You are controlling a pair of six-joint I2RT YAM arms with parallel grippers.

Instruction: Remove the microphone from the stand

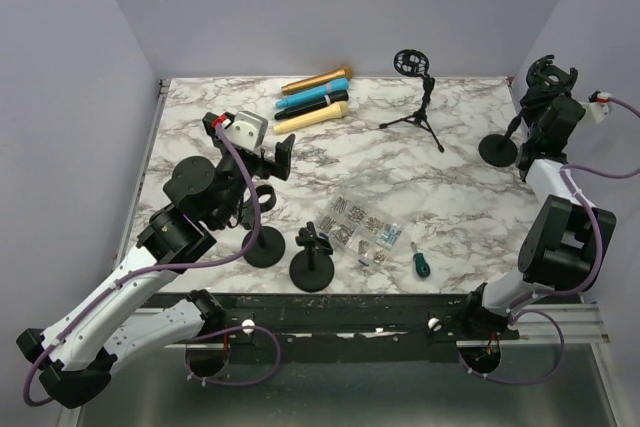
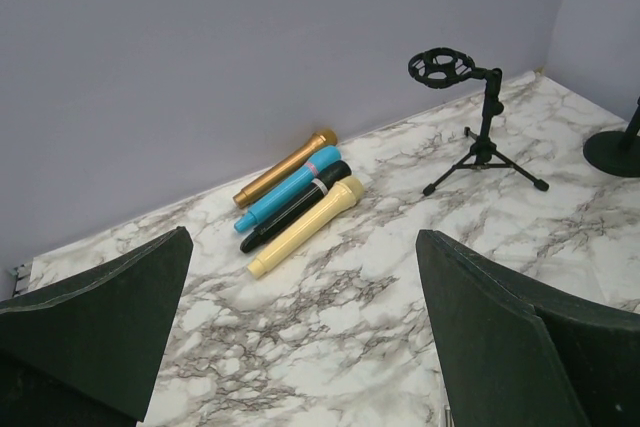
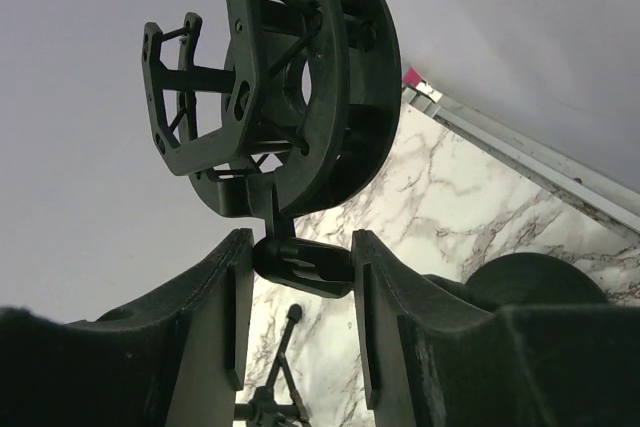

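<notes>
Black front rail, marble-patterned tabletop, plain lavender walls

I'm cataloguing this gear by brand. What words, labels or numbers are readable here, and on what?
No readable text anywhere.
Microphones: no lettering visible; the white band on the black one looks blank.
Clear parts bag: any print too small to read.
Shock-mount stand: no markings visible.

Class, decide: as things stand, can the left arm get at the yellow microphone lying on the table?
Probably yes: the left gripper is open and faces the yellow microphone, with only table between them.
</notes>
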